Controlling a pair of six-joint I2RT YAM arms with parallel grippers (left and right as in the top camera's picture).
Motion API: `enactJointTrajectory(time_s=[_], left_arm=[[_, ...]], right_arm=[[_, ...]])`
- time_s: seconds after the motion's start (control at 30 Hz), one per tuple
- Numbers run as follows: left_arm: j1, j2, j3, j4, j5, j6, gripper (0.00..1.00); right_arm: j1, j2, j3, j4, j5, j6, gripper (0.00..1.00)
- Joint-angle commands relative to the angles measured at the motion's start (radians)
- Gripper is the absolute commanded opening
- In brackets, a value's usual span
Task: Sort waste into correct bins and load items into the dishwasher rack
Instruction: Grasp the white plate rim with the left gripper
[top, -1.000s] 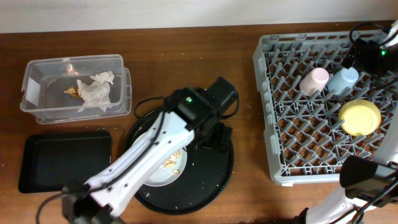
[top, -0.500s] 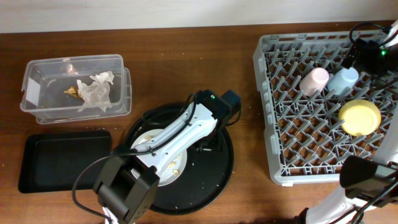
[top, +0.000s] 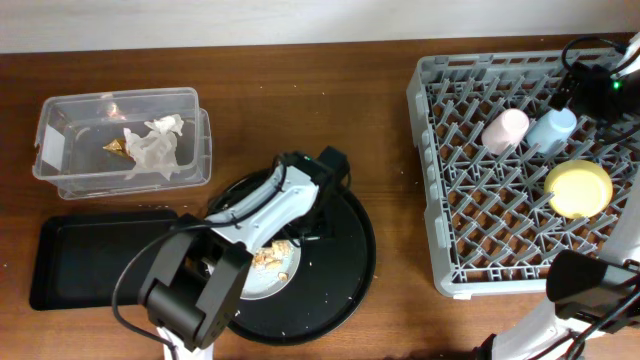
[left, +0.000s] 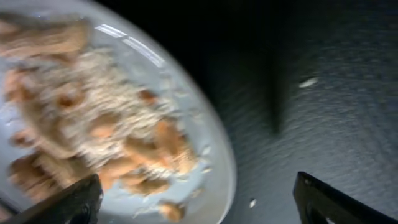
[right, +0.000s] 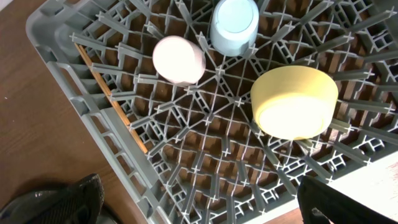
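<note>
The grey-white plate (top: 262, 282) with beige food scraps (top: 272, 257) lies on the round black tray. My left gripper (top: 296, 236) is open and hangs low over the plate's right edge. In the left wrist view its open jaws (left: 199, 202) straddle the plate rim (left: 221, 174), with the scraps (left: 93, 118) to the left. The pink cup (top: 505, 130), blue cup (top: 552, 130) and yellow bowl (top: 578, 188) sit in the grey rack (top: 440, 200). My right gripper (top: 592, 85) is open and empty above the rack (right: 199, 199). The tissue (top: 150, 145) and gold wrapper (top: 117, 147) lie in the clear tub (top: 60, 170).
The shallow black rectangular tray (top: 100, 260) lies at the front left, beside the round black tray (top: 345, 285). A thin wooden stick (right: 112, 99) lies in the rack near its left wall. Crumbs dot the round tray.
My left arm has swung left and down, from the round tray's upper right rim to low over the plate. The right arm and the rack's contents have not moved.
</note>
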Motion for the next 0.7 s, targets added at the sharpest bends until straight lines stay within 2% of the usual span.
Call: enactJointTrajectory(time_s=[0.0, 0.07, 0.1, 0.23, 0.4, 0.67], left_arm=[[-0.029, 0.005, -0.051, 0.051, 0.027, 0.016, 0.92], [-0.033, 0.005, -0.063, 0.062, 0.026, 0.016, 0.89], [-0.034, 0.005, -0.063, 0.063, 0.026, 0.016, 0.83], [-0.034, 0.005, -0.063, 0.066, 0.026, 0.016, 0.76], [-0.044, 0.006, -0.063, 0.066, 0.013, 0.016, 0.75], [-0.103, 0.006, -0.063, 0.077, -0.051, -0.011, 0.66]], right_arm=[[-0.003, -0.001, 0.002, 0.0, 0.016, 0.005, 0.98], [-0.003, -0.001, 0.002, 0.0, 0.016, 0.006, 0.98], [-0.003, -0.001, 0.002, 0.0, 0.016, 0.005, 0.98], [-0.003, -0.001, 0.002, 0.0, 0.016, 0.005, 0.98], [-0.003, -0.001, 0.002, 0.0, 0.016, 0.005, 0.98], [-0.003, -0.001, 0.002, 0.0, 0.016, 0.005, 0.98]])
